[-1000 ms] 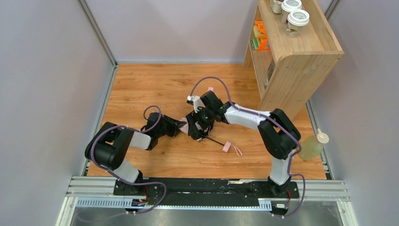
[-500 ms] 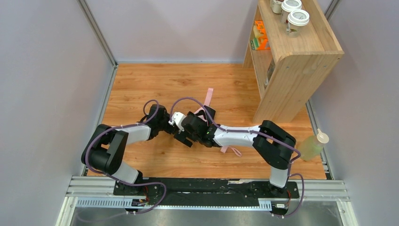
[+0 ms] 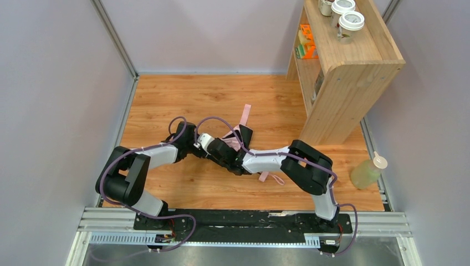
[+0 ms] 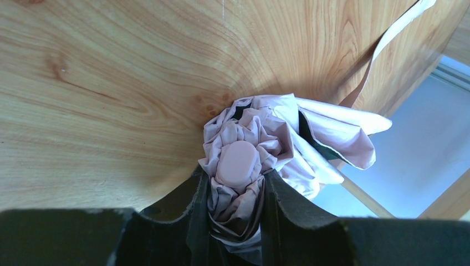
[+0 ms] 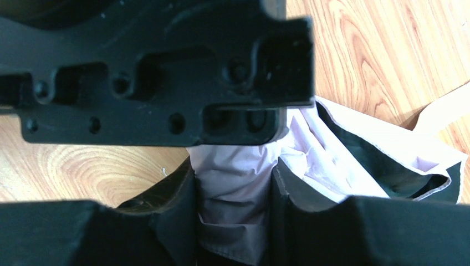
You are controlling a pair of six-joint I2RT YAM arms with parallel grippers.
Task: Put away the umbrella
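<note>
Left gripper (image 4: 235, 183): clamps on the umbrella (image 4: 310, 130), pinching bunched pink canopy between both fingers (image 4: 195, 194), with the oval pink cap (image 4: 237, 160) poking out just past the tips. To the right of the grip: loose pink folds, black lining in the creases. Beyond them: a pink strap (image 4: 388, 44) trailing away over the table (image 4: 111, 66).

Right gripper (image 5: 233, 185): closes on the same umbrella, with pale fabric filling the gap between its fingers (image 5: 176, 194) and touching both. Just ahead, across the top of that view: the black body of the left gripper. To the right: more canopy, pink outside, black inside.

From above: both wrists low over the wood near the table's middle, close together, with the canopy bundled at their far side. Farther back: the strap, lying flat toward the rear wall. Near side of the right forearm: a pink loop (image 3: 272, 177) on the table; cannot tell the shaft's line under the arm. Well apart at the far right: a wooden shelf (image 3: 349, 72) with lidded cups (image 3: 351, 22) on top, and a bottle (image 3: 367, 172) at the right edge.
</note>
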